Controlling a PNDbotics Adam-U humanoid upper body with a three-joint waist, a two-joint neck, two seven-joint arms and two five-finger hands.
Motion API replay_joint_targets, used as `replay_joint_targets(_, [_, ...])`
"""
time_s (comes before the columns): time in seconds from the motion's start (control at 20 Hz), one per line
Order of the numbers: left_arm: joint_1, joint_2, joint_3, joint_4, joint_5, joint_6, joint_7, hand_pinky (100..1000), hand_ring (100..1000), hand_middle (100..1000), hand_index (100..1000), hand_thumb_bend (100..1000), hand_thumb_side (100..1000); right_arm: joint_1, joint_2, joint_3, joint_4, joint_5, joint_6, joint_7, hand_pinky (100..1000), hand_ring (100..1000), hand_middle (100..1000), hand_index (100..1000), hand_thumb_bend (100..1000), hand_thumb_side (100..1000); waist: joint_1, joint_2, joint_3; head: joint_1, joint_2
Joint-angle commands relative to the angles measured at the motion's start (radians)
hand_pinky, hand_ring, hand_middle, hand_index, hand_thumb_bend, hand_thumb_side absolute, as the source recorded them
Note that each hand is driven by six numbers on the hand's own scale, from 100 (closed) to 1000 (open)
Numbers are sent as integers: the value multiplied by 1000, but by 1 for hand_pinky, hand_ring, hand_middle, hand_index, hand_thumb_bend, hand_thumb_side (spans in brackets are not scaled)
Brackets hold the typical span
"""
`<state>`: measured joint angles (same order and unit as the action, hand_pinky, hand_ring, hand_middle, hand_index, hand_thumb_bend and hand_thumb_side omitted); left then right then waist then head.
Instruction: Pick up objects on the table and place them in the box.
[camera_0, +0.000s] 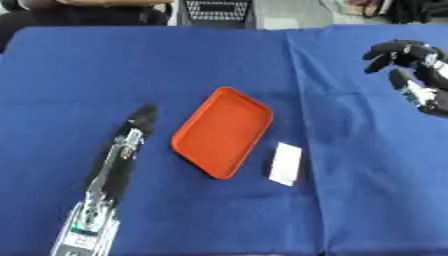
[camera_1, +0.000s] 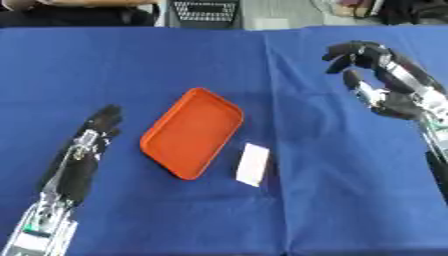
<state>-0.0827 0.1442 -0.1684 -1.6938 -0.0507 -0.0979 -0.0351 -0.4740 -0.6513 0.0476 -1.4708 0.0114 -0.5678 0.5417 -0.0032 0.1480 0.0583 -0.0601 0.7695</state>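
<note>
While both hands stay off the task's things, the scene reads so:

Table: covered in a blue cloth (camera_0: 105, 75), with a fold line running from the far edge toward the near edge, right of the middle.

Box: an orange tray (camera_0: 222, 131), shallow and rimmed, lying askew at the middle of the table, one corner toward the far edge and one toward the near edge; nothing shows inside it.

Object to pick: a small white flat rectangle (camera_1: 253, 164), lying on the cloth just beside the tray's near-right side, apart from its rim; its make cannot be told.

Left hand (camera_1: 98, 126): stretched flat above the cloth toward the far edge, fingers straight and released, left of the tray and apart from it; its arm comes in from the near-left corner.

Right hand (camera_1: 378, 75): raised over the far-right part of the table, fingers curled partway with nothing between them, well apart from the white rectangle and the tray.

In the way: only bare cloth lies between the white rectangle and the right hand; the tray stands between the left hand and the rectangle.

Far edge: a dark basket-like thing (camera_0: 215, 11) behind the table.
</note>
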Motion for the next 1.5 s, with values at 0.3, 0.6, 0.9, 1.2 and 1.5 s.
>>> replay_joint_targets(0.3, [-2,12,-6,-13,-4,-2,-7,1000,1000,1000,1000,194,1000,-114,-59,121,-84,187,-339,365,784,798,861,936,544,582,-4,-16,7,4,1])
replay_joint_targets(0.6, [-2,13,-8,-13,-3,-3,-11,1000,1000,1000,1000,194,1000,-171,-61,200,-115,274,-339,362,799,821,878,917,543,603,-6,-18,11,2,1])
replay_joint_targets(0.9, [-1,17,-11,-12,-3,-3,-14,1000,1000,1000,1000,194,1000,-225,-59,285,-100,321,-339,365,807,833,888,906,534,569,-10,-19,15,1,1])
replay_joint_targets(1.2, [0,20,-12,-12,-4,-3,-17,1000,1000,1000,1000,194,1000,-283,-47,377,-65,428,-339,365,819,851,907,898,515,485,-15,-20,18,-1,1])
replay_joint_targets(1.5, [0,21,-13,-11,-5,-4,-18,1000,1000,1000,1000,195,1000,-309,-29,418,-38,533,-339,349,825,860,915,895,513,486,-19,-21,22,1,1])
